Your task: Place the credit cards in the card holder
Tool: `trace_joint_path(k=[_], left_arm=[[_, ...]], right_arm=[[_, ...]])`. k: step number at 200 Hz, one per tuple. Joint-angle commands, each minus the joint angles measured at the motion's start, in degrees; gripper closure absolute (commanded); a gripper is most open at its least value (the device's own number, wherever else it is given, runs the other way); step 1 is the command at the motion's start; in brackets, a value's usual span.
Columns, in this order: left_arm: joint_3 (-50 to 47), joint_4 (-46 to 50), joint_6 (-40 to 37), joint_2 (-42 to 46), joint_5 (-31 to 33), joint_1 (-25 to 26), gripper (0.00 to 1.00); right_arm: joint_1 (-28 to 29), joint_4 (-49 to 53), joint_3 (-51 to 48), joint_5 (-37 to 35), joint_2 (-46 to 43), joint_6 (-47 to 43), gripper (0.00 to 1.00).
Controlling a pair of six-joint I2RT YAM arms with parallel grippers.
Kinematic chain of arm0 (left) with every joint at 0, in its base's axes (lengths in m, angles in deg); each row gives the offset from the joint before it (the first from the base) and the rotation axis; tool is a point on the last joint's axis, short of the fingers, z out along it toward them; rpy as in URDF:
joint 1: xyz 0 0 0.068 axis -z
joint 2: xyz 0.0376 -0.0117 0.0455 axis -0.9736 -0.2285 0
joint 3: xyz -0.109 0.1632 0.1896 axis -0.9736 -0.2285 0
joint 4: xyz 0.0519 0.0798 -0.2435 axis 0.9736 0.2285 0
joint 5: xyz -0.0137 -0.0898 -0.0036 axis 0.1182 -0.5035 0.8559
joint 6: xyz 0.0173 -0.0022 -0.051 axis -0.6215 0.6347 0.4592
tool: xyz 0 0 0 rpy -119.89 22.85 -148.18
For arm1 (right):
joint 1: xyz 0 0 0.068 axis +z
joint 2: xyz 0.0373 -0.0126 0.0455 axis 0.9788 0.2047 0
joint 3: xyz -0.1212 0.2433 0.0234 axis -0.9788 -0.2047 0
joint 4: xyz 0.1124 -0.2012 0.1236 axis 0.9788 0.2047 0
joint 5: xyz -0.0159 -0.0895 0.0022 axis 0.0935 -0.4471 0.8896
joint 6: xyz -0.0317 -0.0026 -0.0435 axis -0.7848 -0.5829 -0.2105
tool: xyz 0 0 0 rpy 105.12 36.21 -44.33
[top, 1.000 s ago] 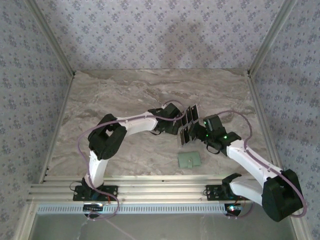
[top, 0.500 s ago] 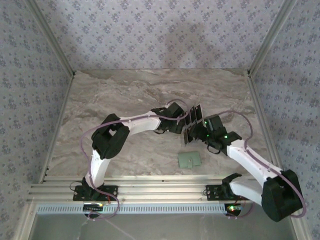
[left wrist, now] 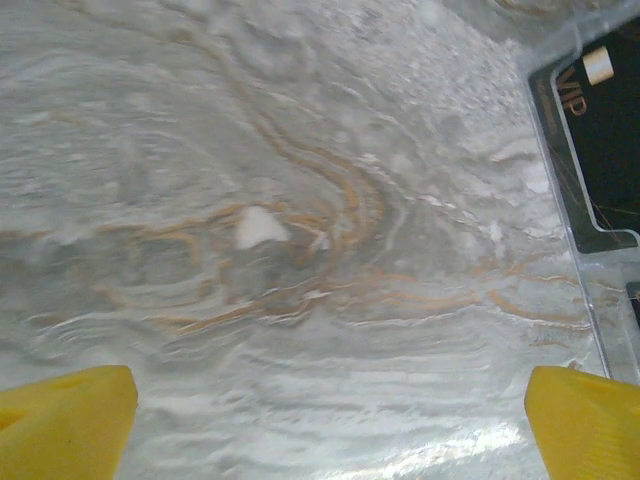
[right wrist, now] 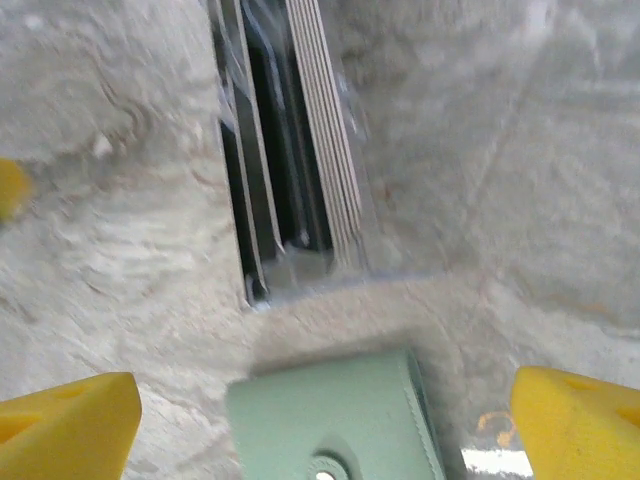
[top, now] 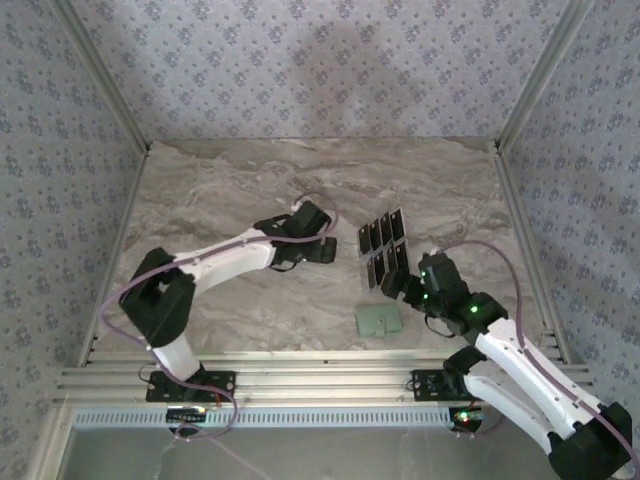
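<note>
Several dark credit cards (top: 383, 248) lie in a clear plastic sleeve on the marble table; one with gold lettering shows in the left wrist view (left wrist: 606, 140). In the right wrist view the cards (right wrist: 285, 150) appear above the pouch. The sage-green card holder (top: 379, 319) lies flat just in front of them. My right gripper (top: 396, 288) hovers open over the card holder (right wrist: 335, 420), its yellow fingertips (right wrist: 70, 425) wide on either side. My left gripper (top: 330, 248) is open over bare table left of the cards, with nothing between its fingertips (left wrist: 585, 425).
The marble table (top: 230, 190) is walled by patterned panels at the back and sides. An aluminium rail (top: 300, 375) runs along the near edge. A yellow fingertip of the other gripper (right wrist: 8, 186) pokes in at the left of the right wrist view.
The left arm has drawn back to the left, away from the cards. The right arm has pulled back toward the near edge and now hangs over the card holder.
</note>
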Motion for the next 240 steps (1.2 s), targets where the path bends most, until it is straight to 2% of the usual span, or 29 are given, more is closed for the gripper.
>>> trace_joint_path(k=[1, 43, 105, 186, 216, 240], left_arm=[[-3.4, 1.6, 0.9, 5.1, 1.2, -1.7, 0.00], [-9.8, 2.3, 1.3, 13.1, 0.7, -4.4, 0.00], [-15.5, 2.0, 2.5, 18.1, 0.7, -5.9, 0.00], [-18.3, 2.0, 3.5, 20.5, 0.1, -6.2, 0.00], [-19.1, 1.2, 3.8, 20.2, -0.7, -6.2, 0.00], [-18.8, 1.5, 3.7, 18.8, -0.5, -6.2, 0.00]], right_arm=[[3.6, -0.4, -2.8, -1.9, 1.5, 3.6, 0.04], [7.7, -6.9, -5.7, -4.0, 7.9, 6.3, 0.04], [14.4, -15.9, -3.3, -4.7, 19.6, 9.2, 0.05], [22.7, -19.0, 12.2, -5.1, 37.4, 8.1, 0.04], [24.4, -17.7, 14.0, -6.4, 37.6, 7.8, 0.04], [23.3, -17.8, 14.3, -6.4, 36.8, 7.3, 0.04]])
